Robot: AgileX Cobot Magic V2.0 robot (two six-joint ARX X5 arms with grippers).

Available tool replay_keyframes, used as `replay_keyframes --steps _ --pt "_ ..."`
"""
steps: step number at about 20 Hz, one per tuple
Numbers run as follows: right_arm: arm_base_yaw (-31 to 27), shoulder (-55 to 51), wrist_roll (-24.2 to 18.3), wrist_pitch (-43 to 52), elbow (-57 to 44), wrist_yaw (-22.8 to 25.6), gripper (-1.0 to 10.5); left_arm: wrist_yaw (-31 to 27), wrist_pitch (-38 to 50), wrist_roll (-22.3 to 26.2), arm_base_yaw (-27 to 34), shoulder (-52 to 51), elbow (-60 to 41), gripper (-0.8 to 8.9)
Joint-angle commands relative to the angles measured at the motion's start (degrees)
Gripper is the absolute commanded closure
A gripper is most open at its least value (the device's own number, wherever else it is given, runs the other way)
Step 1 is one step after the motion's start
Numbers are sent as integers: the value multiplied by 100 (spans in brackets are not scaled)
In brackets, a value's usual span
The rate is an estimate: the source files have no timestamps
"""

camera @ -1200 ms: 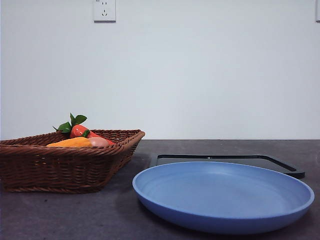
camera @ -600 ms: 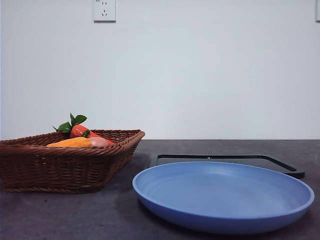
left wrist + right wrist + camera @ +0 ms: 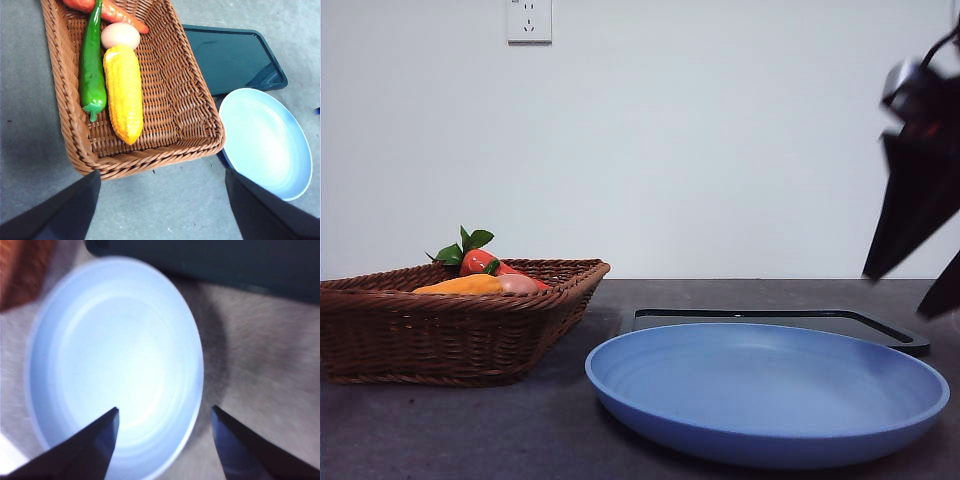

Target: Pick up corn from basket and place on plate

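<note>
The corn, a long yellow cob, lies in the brown wicker basket; the front view shows only its orange-yellow top above the basket rim at the left. The light-blue plate sits empty right of the basket, also visible in the left wrist view. My left gripper hangs open high above the basket's near end, away from the corn. My right gripper is open at the front view's right edge, above the plate, with nothing between its jaws.
A green pepper, a pinkish round item and a carrot-red item share the basket with the corn. Red fruit with green leaves pokes above the rim. A flat black tray lies behind the plate.
A dark arm with open jaws has come into the front view at the right edge, above the plate's right side. The basket, corn and plate have not moved.
</note>
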Motion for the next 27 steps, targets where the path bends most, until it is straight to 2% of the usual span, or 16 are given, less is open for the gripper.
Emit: replay_keyframes --steps 1,7,12,15,23,27 --pt "98 468 57 214 103 33 665 9 44 11 -4 35 94 407" --pt "223 1102 55 439 103 330 709 9 44 9 -4 35 94 407" --pt "225 1189 52 520 103 286 887 9 46 11 -4 35 94 407" --pt "223 1189 55 533 103 334 937 9 44 11 -7 35 94 407" --pt "212 966 205 538 273 299 945 -20 120 -11 -188 219 155 409" --pt "212 400 162 -42 645 306 945 -461 240 -13 -584 708 531 410"
